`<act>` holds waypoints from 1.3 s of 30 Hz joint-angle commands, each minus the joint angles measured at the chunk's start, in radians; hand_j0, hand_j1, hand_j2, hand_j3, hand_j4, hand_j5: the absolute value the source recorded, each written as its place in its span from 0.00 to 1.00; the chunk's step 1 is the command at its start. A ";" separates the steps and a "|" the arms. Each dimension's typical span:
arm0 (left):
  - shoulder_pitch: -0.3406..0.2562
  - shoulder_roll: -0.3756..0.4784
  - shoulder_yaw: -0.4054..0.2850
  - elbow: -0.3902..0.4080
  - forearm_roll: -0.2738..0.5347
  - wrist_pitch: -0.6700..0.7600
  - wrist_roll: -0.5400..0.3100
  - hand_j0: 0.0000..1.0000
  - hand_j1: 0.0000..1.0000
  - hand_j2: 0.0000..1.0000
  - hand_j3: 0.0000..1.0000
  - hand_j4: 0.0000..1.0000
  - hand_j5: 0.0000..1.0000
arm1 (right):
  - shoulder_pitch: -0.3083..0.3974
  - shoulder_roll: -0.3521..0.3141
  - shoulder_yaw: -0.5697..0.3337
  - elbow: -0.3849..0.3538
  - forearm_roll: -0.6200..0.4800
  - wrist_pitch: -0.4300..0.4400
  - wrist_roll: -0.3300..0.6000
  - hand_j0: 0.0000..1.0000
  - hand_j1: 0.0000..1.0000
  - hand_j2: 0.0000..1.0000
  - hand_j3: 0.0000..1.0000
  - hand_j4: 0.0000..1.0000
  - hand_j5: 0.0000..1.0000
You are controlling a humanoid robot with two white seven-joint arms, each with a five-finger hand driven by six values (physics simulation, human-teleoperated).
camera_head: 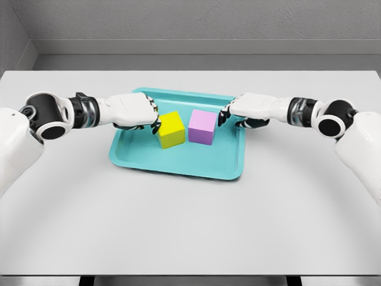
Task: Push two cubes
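Both hands stood at the cubes on the flat teal tray (pixel 178 162).
I saw the left hand (pixel 136 111), fingers curled and empty, against the yellow cube (pixel 171 129); the right hand (pixel 247 108), curled likewise, sat just beside the pink cube (pixel 202 126).

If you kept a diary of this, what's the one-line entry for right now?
left hand: curled, touching yellow cube | right hand: curled, beside purple cube | cubes: close together on teal tray

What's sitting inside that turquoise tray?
Inside the shallow turquoise tray sit a yellow cube and a pink cube, close together. Each robot hand covers a bit of the tray floor beside them.
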 commanded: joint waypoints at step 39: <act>0.002 0.061 0.053 0.012 0.002 -0.004 -0.001 0.54 0.54 0.54 0.54 0.54 0.54 | -0.020 0.049 0.006 0.018 0.008 0.002 0.000 0.59 0.59 0.59 0.59 0.59 0.59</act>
